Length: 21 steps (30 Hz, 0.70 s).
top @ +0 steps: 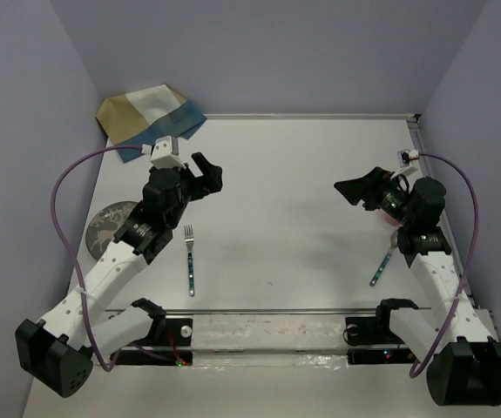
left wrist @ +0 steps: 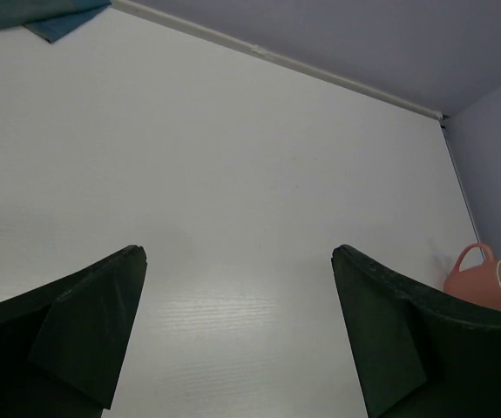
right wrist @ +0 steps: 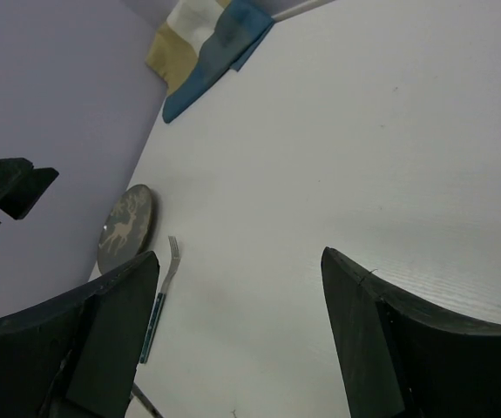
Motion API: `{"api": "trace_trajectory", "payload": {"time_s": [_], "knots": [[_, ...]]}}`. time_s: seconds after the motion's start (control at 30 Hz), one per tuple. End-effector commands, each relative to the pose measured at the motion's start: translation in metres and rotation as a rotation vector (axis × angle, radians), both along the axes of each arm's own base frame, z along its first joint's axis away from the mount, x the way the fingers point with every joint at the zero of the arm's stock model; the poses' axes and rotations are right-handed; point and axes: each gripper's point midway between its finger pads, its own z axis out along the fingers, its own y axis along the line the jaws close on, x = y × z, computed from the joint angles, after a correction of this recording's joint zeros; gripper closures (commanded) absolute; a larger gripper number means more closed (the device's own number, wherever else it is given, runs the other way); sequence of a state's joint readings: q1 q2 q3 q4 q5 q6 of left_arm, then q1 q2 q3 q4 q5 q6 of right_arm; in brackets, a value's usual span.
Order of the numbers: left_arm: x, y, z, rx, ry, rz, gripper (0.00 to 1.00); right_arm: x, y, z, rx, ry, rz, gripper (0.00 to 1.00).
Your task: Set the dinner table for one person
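Note:
The dinner table [top: 294,174] is a large white tabletop. A fork [top: 190,259] with a teal handle lies left of centre, seen also in the right wrist view [right wrist: 161,292]. A dark plate with a deer picture [top: 109,223] lies at the left, partly under my left arm. A second teal-handled utensil [top: 383,263] lies at the right. A pink mug [left wrist: 485,279] stands on the right, mostly hidden by my right arm from above. My left gripper [top: 209,177] is open and empty above bare table [left wrist: 237,252]. My right gripper [top: 355,192] is open and empty too [right wrist: 237,254].
A folded blue, tan and cream checked placemat [top: 150,113] lies in the far left corner against the wall [right wrist: 206,39]. Purple walls close the table on the left, back and right. A metal rail [top: 267,326] with the arm bases runs along the near edge.

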<state>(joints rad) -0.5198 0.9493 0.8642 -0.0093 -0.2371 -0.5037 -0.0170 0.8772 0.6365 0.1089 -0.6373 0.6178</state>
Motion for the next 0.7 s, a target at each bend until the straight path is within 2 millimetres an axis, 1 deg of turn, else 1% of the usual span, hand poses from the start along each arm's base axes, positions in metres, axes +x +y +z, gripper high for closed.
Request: {"api": "trace_trajectory", "payload": {"time_s": [0.0, 0.07, 0.1, 0.13, 0.17, 0.2, 0.27, 0.33, 0.37, 0.4, 0.47, 0.53, 0.57, 0.63, 0.67], "knots": [[0.014, 0.008, 0.010, -0.034, -0.007, 0.046, 0.01, -0.001, 0.005, 0.011, -0.010, -0.074, 0.025, 0.19], [0.019, 0.006, 0.006, -0.061, 0.012, 0.021, 0.01, 0.000, 0.004, 0.011, -0.013, -0.074, 0.022, 0.19], [0.026, 0.009, 0.002, -0.086, 0.016, 0.016, 0.01, 0.000, 0.004, 0.010, -0.013, -0.071, 0.021, 0.19], [0.032, 0.017, -0.001, -0.104, 0.017, 0.047, 0.01, 0.000, 0.004, 0.009, -0.013, -0.068, 0.021, 0.19], [0.034, 0.015, -0.004, -0.135, 0.030, 0.020, 0.01, 0.000, 0.004, 0.010, -0.013, -0.072, 0.021, 0.19], [0.044, 0.025, -0.011, -0.178, 0.044, 0.049, 0.01, 0.000, 0.004, 0.008, -0.015, -0.070, 0.018, 0.19], [0.052, 0.031, -0.016, -0.207, 0.050, 0.075, 0.01, 0.000, 0.003, 0.008, -0.017, -0.071, 0.015, 0.19], [0.062, 0.043, -0.023, -0.221, 0.065, 0.148, 0.01, 0.000, 0.003, 0.008, -0.018, -0.074, 0.012, 0.19], [0.067, 0.054, -0.025, -0.217, 0.065, 0.205, 0.01, -0.001, 0.005, 0.008, -0.019, -0.073, 0.020, 0.19], [0.073, 0.061, -0.026, -0.211, 0.062, 0.240, 0.01, -0.001, 0.005, 0.008, -0.020, -0.075, 0.018, 0.19], [0.083, 0.085, -0.028, -0.202, 0.057, 0.346, 0.17, -0.002, 0.005, 0.007, -0.022, -0.075, 0.018, 0.20], [0.096, 0.102, -0.030, -0.188, 0.063, 0.421, 0.21, -0.001, 0.004, 0.006, -0.025, -0.073, 0.013, 0.20], [0.101, 0.115, -0.031, -0.174, 0.061, 0.481, 0.27, 0.000, 0.004, 0.003, -0.025, -0.064, 0.011, 0.20], [0.115, 0.146, -0.038, -0.148, 0.080, 0.590, 0.28, 0.001, 0.004, 0.000, -0.028, -0.055, 0.010, 0.20], [0.119, 0.150, -0.039, -0.135, 0.083, 0.611, 0.29, 0.001, 0.004, -0.001, -0.028, -0.052, 0.010, 0.20]]}}
